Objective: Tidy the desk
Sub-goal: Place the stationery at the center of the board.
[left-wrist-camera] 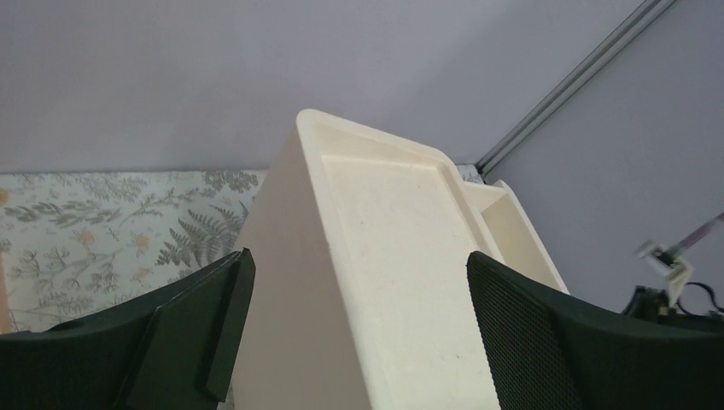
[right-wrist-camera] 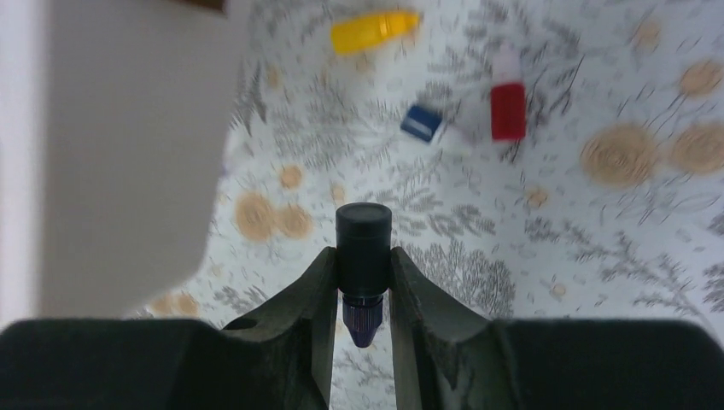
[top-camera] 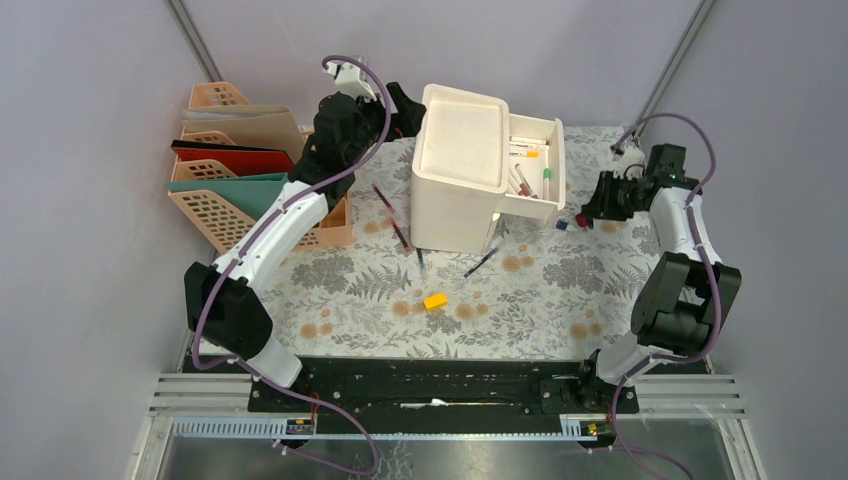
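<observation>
Jaws, left: the left gripper (left-wrist-camera: 356, 282) stands wide apart and holds nothing.
Jaws, right: the right gripper (right-wrist-camera: 363, 269) is pinched narrow on a dark marker (right-wrist-camera: 364, 243), whose black cap pokes past the fingertips.
Desk: the desk (top-camera: 540, 300) fills the middle of the top view, partly cluttered.
On it: a white organiser box (top-camera: 458, 170) stands at far centre. Its open tray (top-camera: 537, 190) on the right holds pens.
Loose: two pens (top-camera: 395, 225) and a yellow piece (top-camera: 434, 300) lie in front of the box. Small red and blue caps lie near the right gripper.
Left edge: file racks (top-camera: 225, 205).
Step in hand: probably carrying the marker to the tray.
Next move: likely raise the marker over the tray wall, then release. The left gripper hovers by the box's far-left corner; whether they touch is unclear.
</observation>
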### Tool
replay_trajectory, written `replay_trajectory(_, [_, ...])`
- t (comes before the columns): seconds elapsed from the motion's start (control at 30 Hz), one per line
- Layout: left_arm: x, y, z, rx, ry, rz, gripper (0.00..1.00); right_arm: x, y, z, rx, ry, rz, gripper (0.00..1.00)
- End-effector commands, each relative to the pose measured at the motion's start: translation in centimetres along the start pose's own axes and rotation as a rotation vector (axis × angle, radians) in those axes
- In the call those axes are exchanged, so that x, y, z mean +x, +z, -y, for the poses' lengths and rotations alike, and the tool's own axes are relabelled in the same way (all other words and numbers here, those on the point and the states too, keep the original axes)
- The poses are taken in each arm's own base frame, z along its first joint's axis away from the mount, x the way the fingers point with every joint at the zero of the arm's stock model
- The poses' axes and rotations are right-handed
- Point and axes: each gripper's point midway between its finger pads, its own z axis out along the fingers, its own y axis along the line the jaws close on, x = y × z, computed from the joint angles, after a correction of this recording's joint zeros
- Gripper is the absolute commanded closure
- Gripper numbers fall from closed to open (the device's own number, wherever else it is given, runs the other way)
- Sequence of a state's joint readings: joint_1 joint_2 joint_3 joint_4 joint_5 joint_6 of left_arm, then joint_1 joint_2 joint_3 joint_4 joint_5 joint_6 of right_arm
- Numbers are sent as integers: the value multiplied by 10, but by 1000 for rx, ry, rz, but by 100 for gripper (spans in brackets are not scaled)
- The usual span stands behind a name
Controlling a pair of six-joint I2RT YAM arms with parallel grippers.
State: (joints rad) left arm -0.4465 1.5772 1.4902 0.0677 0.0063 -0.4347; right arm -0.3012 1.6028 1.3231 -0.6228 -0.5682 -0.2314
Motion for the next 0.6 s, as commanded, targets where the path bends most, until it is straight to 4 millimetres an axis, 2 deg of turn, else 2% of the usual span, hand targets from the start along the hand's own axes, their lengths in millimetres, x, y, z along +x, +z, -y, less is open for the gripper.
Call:
replay_trajectory(0.0, [-19,-12,21,63,-63,-32,1,31,15,14,28,-68,-64,98])
replay_trajectory(0.1, [-11,-9,19,48,-72,-74,1,56,30,19,10,-24,-138,98])
replay_trajectory(0.2, [-2,-5,13,14,-81,-118,1,72,44,20,-8,0,-192,98])
replay_trajectory(0.43, [5,7,-15,-151,-84,-160,1,96,68,15,-46,18,-288,98])
replay_trajectory(0.57, [8,15,-20,-189,-92,-181,1,103,73,14,-54,23,-312,98])
